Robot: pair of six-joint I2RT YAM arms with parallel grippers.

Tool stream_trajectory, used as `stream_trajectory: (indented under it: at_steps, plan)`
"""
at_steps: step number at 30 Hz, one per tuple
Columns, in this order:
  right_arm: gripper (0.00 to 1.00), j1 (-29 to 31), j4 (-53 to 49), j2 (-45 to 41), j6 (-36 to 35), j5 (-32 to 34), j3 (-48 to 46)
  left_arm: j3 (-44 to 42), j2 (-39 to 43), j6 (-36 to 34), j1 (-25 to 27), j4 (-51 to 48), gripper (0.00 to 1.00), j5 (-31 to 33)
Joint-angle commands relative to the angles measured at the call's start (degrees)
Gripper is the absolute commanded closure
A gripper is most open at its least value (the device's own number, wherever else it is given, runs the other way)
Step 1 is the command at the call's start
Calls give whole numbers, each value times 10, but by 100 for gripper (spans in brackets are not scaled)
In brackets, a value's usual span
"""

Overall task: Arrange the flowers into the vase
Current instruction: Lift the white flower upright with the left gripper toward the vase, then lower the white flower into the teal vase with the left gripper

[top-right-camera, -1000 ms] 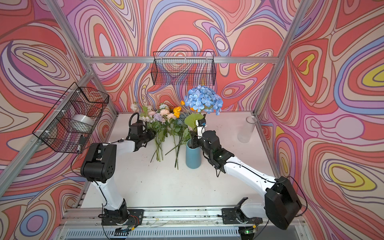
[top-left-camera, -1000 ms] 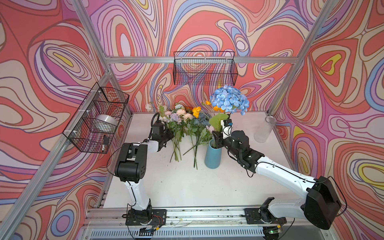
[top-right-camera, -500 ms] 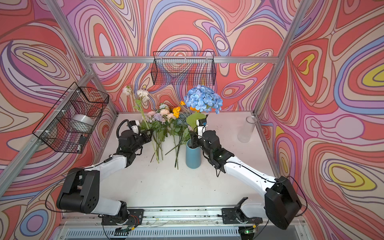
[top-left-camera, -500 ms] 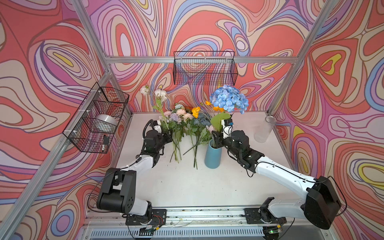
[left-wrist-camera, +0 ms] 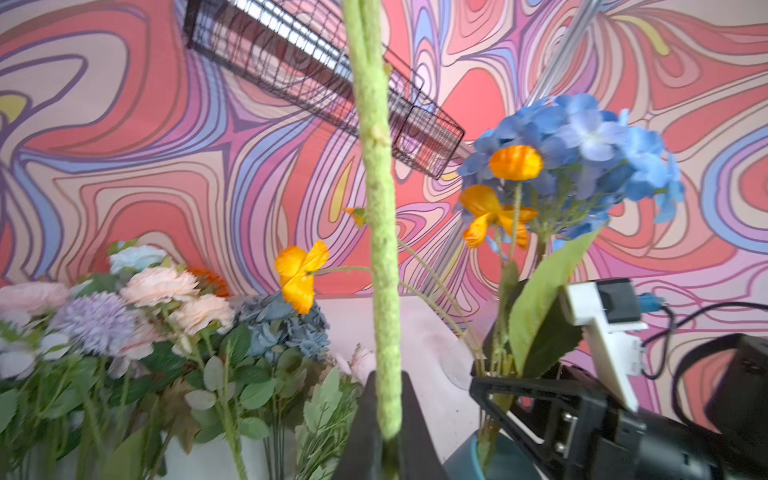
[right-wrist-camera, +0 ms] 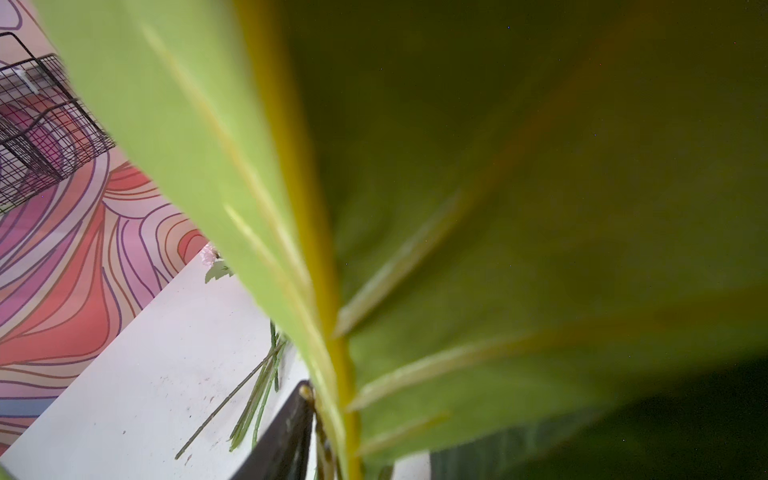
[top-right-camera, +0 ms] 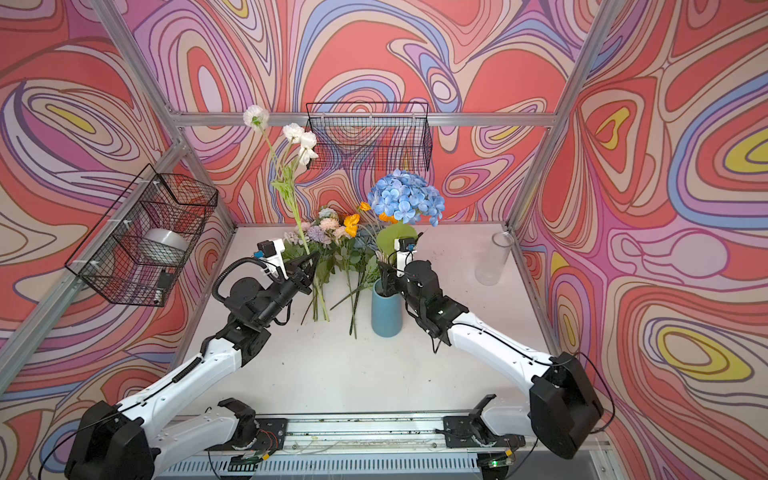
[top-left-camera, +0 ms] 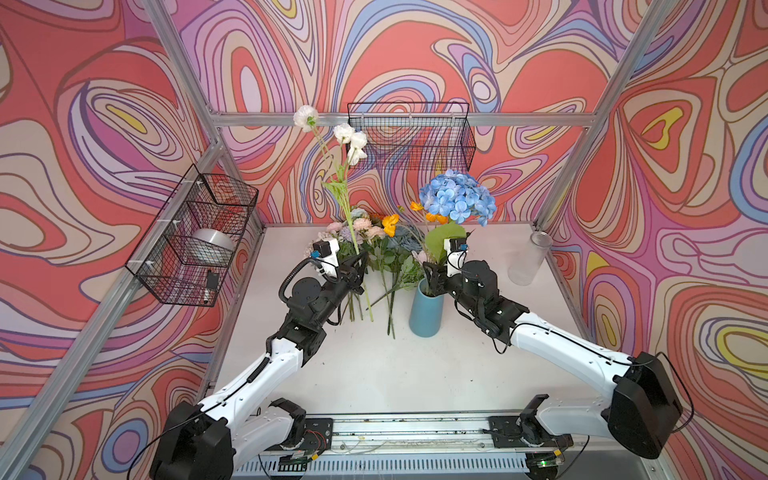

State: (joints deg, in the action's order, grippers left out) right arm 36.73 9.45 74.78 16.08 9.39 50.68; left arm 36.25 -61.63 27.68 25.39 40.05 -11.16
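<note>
Hand on left clamps white-flowered stem.

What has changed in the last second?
The left pincer, still shut on the white-flowered stem, has raised it out of the flower pile; the stem now stands nearly upright. The right pincer stays at the mouth of the blue vase, below the hydrangea. The pile, vase and glass jar are unmoved.
</note>
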Motion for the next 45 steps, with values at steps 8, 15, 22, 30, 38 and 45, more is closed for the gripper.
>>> stream_trajectory:
  at_steps: [8,15,22,30,38,45]
  plan:
    - [53,1,-2,-9,18,4,13,90,-78,10,43,192,100,-37]
    - [52,1,6,-11,24,13,3,166,-175,62,59,312,100,-67]
    - [52,1,34,-23,44,15,-18,199,-241,66,84,371,100,-66]
    - [52,1,36,-30,37,28,-27,165,-268,31,110,367,100,-46]
    - [52,1,28,-42,34,22,-32,133,-320,-9,144,373,100,-39]
    - [52,1,34,-51,13,10,-39,100,-331,-56,176,333,100,-2]
